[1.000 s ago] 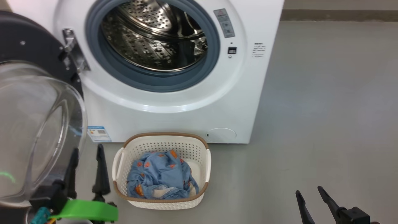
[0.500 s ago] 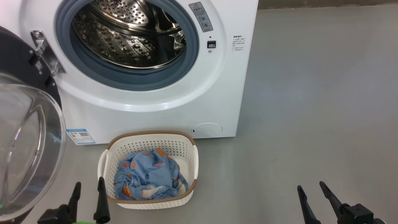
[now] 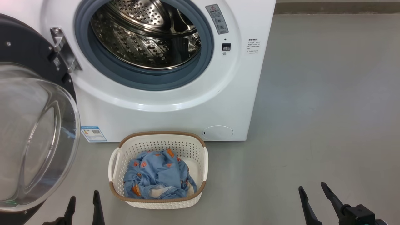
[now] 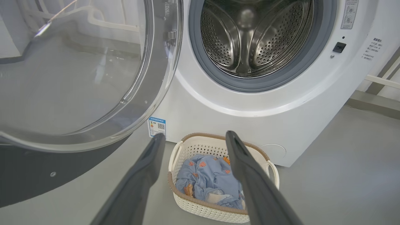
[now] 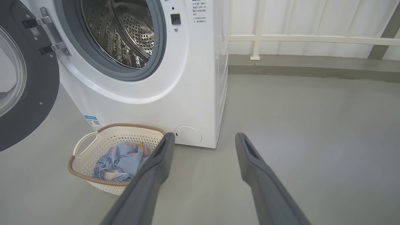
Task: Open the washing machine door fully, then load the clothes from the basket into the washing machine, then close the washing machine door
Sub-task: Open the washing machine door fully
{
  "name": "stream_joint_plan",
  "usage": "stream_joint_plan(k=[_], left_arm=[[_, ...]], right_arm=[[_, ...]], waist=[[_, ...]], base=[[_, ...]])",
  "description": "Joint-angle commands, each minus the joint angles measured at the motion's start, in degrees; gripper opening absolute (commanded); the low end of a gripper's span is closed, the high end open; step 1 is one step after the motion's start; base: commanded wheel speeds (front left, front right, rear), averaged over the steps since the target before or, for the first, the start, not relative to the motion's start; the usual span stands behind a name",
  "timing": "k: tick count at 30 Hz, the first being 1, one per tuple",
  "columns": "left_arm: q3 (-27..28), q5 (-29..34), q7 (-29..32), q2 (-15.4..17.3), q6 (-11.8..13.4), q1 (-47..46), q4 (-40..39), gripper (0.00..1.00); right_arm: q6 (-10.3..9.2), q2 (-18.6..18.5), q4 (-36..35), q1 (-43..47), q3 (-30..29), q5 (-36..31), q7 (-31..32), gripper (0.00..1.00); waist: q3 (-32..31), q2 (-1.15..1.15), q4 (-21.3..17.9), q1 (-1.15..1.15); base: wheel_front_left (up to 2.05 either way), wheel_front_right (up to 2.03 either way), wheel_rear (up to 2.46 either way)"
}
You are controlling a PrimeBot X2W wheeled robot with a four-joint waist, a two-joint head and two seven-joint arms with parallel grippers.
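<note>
The white washing machine (image 3: 187,106) stands with its steel drum (image 3: 147,34) exposed. Its door (image 3: 31,131), a black ring around a clear glass bowl, hangs swung out to the left on a metal hinge (image 3: 64,50). On the floor in front of the machine sits the cream basket (image 3: 162,135) with the light-blue clothes (image 3: 156,175) bunched inside. My left gripper (image 3: 83,200) is open and empty, low between the door and the basket. The left wrist view has its fingers (image 4: 195,135) pointing over the basket. My right gripper (image 3: 312,190) is open and empty, far right of the basket over bare floor.
Grey floor (image 3: 328,93) stretches to the right of the machine. A white railing (image 5: 312,40) and a wall base run behind it. The open door (image 4: 78,78) juts out on the left at gripper height. A round hatch (image 3: 217,132) sits low on the machine front.
The head camera has shifted. My left gripper has sunk towards the bottom edge, away from the door glass, and its green part has left the view. The right gripper has held still.
</note>
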Motion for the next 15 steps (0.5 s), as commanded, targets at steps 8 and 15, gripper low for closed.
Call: stream_joint_plan(k=[8, 15], left_arm=[[2.3, 1.1, -0.5, 0.9, 1.0, -0.5, -0.5, 1.0], [2.6, 1.3, -0.5, 0.9, 1.2, 0.4, -0.4, 1.0]], right_arm=[[0.09, -1.0, -1.0, -2.1, 1.9, 0.1, -0.7, 1.0], [0.09, -1.3, -0.8, -1.4, 2.0, 0.1, -0.7, 1.0]], waist=[[-0.6, 0.0, 0.2, 0.0], [-1.1, 0.0, 0.1, 0.0]], base=[[0.0, 0.0, 0.0], [0.0, 0.0, 0.0]])
